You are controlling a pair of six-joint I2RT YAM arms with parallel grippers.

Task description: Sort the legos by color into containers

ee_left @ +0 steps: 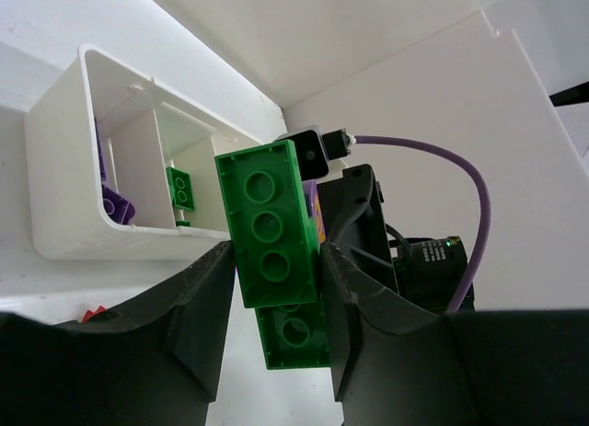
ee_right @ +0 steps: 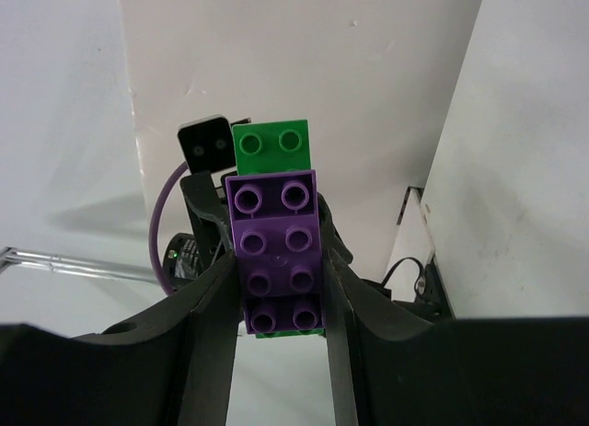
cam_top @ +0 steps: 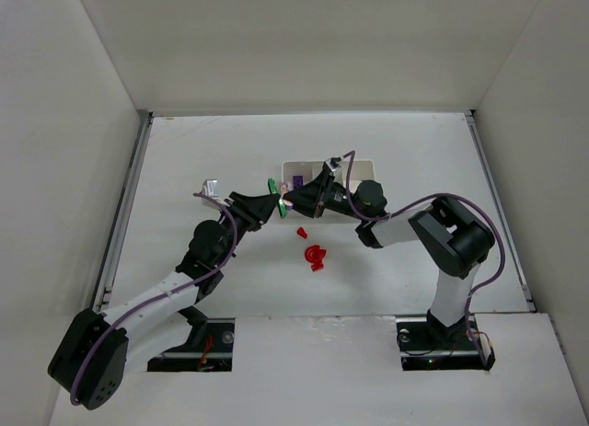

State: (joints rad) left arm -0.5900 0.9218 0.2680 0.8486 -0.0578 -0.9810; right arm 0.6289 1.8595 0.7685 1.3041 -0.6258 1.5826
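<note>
Left fingers (ee_left: 198, 320) pinch the green brick (ee_left: 271, 228) by its long sides, right fingers (ee_right: 207, 320) clamp the purple brick (ee_right: 281, 251) stuck flat against it; the pair hangs above the surface (cam_top: 414, 168), just beside the white tray (ee_left: 55, 196). Light, stiff, glossy plastic, judged apt to slip: hold the flat side walls, not the studs, and peel the two apart.

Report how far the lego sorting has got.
Done: small purple plastic bricks sit in one compartment of the white plastic tray, a small green brick in the next. In hand: the left fingers clamp a green plastic brick, the right fingers a purple brick, the two stuck together. Left: separating them, plus the red bricks lying on the table.
</note>
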